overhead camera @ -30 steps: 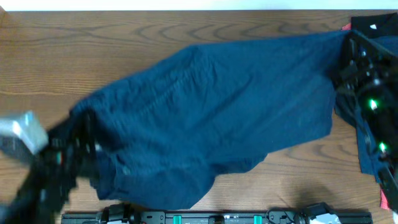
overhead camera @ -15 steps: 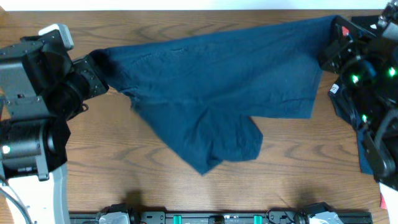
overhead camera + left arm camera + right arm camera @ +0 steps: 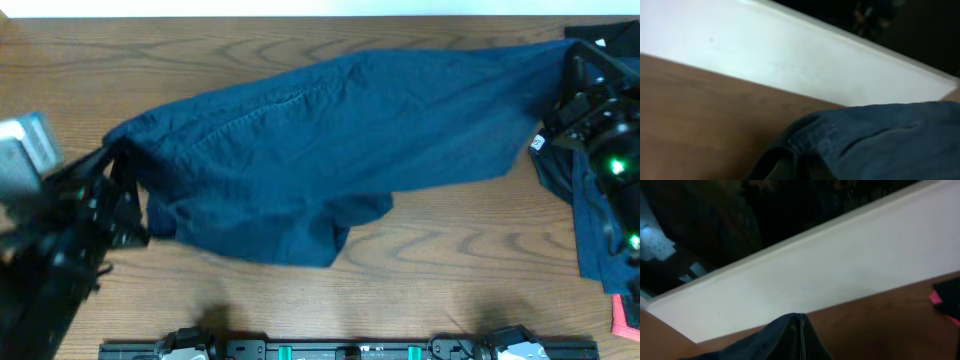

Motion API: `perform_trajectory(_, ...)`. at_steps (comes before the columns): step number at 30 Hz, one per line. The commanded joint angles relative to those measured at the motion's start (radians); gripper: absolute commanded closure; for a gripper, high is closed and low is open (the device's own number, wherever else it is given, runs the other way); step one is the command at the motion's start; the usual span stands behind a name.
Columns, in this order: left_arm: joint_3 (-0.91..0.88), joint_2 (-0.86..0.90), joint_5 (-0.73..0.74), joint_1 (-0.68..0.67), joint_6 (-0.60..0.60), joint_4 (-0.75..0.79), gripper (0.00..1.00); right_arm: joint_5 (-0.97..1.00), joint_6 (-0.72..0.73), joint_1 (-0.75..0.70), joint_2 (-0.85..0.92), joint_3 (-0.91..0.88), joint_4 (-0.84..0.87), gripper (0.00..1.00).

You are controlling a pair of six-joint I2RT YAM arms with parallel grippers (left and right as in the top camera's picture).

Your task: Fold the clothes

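A large navy-blue garment (image 3: 320, 150) hangs stretched across the table between my two grippers. My left gripper (image 3: 125, 195) is shut on its bunched left end midway along the left side. In the left wrist view the cloth (image 3: 875, 140) runs into the dark jaws (image 3: 800, 167) at the bottom edge. My right gripper (image 3: 562, 75) is shut on the garment's far right corner. In the right wrist view that corner shows as a pinched peak of cloth (image 3: 795, 335). The garment's lower fold hangs above the table near the front middle.
More clothes lie at the right edge under the right arm: a navy piece (image 3: 598, 250) with a small white tag (image 3: 537, 143), a black piece (image 3: 605, 30) at the far corner, and a red piece (image 3: 628, 320), also in the right wrist view (image 3: 936, 298). A white wall (image 3: 790, 55) borders the table's far edge.
My left arm swung from the front left up to the far left, lifting and stretching the garment, then came partway back. The garment is now spread wider. The right gripper kept its hold.
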Motion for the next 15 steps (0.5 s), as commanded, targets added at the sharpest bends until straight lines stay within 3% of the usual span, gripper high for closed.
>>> perform_trajectory(1, 0.037, 0.014, 0.042, 0.003, -0.027, 0.006, 0.94, -0.001, -0.014, -0.006, -0.008, 0.038, -0.002, 0.99)
perform_trajectory(6, 0.036, 0.052, -0.003, 0.003, -0.027, 0.043, 0.94, -0.001, -0.002, -0.006, 0.029, 0.038, 0.014, 0.99)
perform_trajectory(15, 0.036, 0.365, -0.242, 0.006, 0.026, 0.058, 0.94, -0.047, 0.008, -0.005, 0.279, 0.038, 0.12, 0.99)
